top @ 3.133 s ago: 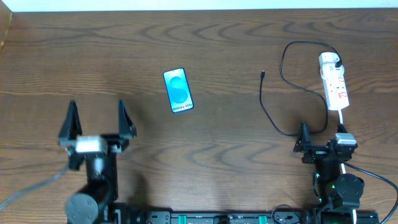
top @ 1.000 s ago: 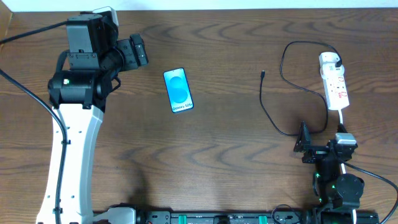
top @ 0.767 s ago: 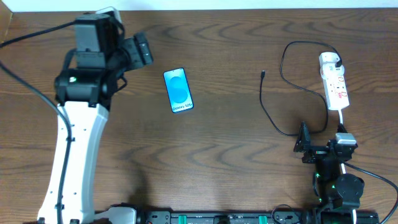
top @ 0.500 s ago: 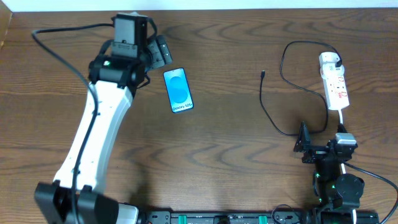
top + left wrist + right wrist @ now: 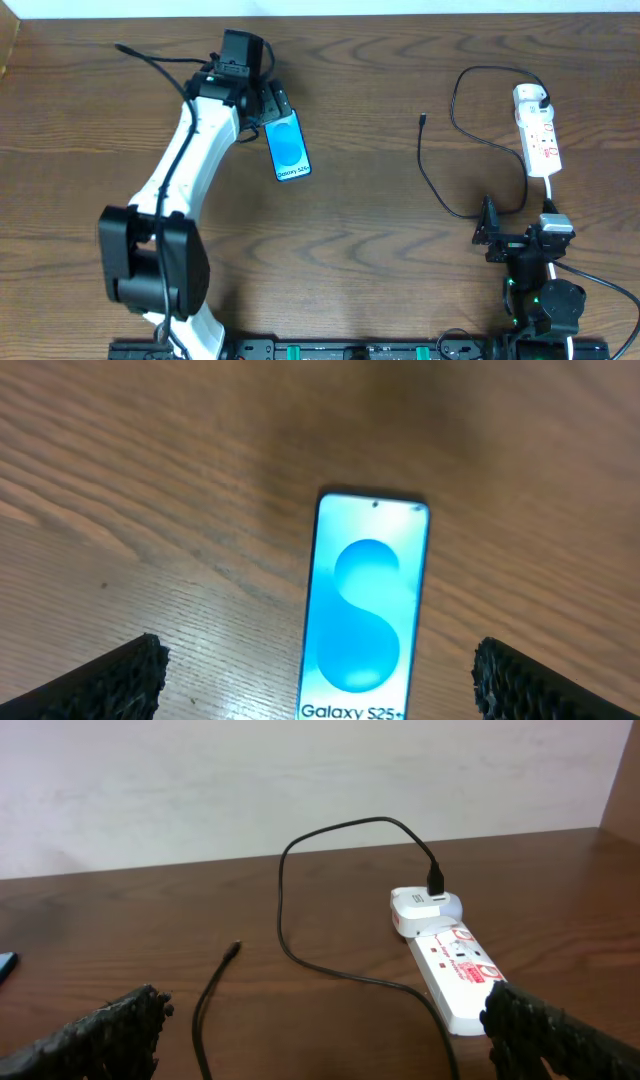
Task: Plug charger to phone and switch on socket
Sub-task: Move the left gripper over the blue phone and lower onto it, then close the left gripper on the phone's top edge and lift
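Observation:
The phone (image 5: 288, 150) lies flat on the brown table, cyan screen up. My left gripper (image 5: 272, 110) hovers open at its far left corner. In the left wrist view the phone (image 5: 368, 610) sits between the spread fingers of that gripper (image 5: 325, 695), and neither finger touches it. The charger (image 5: 440, 180) is a thin black cable with its loose tip (image 5: 423, 120) on the table and its plug (image 5: 540, 97) in the socket (image 5: 538, 135), a white power strip. My right gripper (image 5: 518, 222) rests open near the front edge. The right wrist view shows the charger (image 5: 300, 935), the socket (image 5: 455, 965) and my right gripper (image 5: 325, 1040).
The socket's white cord (image 5: 550, 190) runs toward the right arm's base. Bare brown wood lies between the phone and the cable tip. A pale wall (image 5: 300, 780) stands behind the table's far edge.
My left arm has swung right from the far left of the table to the phone, its jaws widening slightly. The right arm, phone, charger and socket have not moved.

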`<act>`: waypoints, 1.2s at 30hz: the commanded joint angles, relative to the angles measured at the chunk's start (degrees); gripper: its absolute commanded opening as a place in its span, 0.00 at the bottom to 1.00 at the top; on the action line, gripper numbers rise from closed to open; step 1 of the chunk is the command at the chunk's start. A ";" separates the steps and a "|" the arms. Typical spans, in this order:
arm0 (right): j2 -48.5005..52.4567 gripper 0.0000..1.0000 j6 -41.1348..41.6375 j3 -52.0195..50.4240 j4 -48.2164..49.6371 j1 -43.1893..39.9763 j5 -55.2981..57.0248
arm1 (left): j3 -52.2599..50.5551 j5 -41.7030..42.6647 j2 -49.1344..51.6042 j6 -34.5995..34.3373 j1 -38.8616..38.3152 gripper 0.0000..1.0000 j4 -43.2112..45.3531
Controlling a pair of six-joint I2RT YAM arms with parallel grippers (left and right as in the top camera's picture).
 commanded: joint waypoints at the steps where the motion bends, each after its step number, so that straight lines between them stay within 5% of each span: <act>1: -0.31 0.99 0.70 -0.11 -0.17 0.37 0.50 | 0.92 0.59 2.78 2.05 -1.40 0.98 -0.39; 36: -0.31 0.99 0.70 -0.11 -0.17 0.37 0.50 | -1.84 -0.72 14.05 2.62 -5.70 0.98 6.36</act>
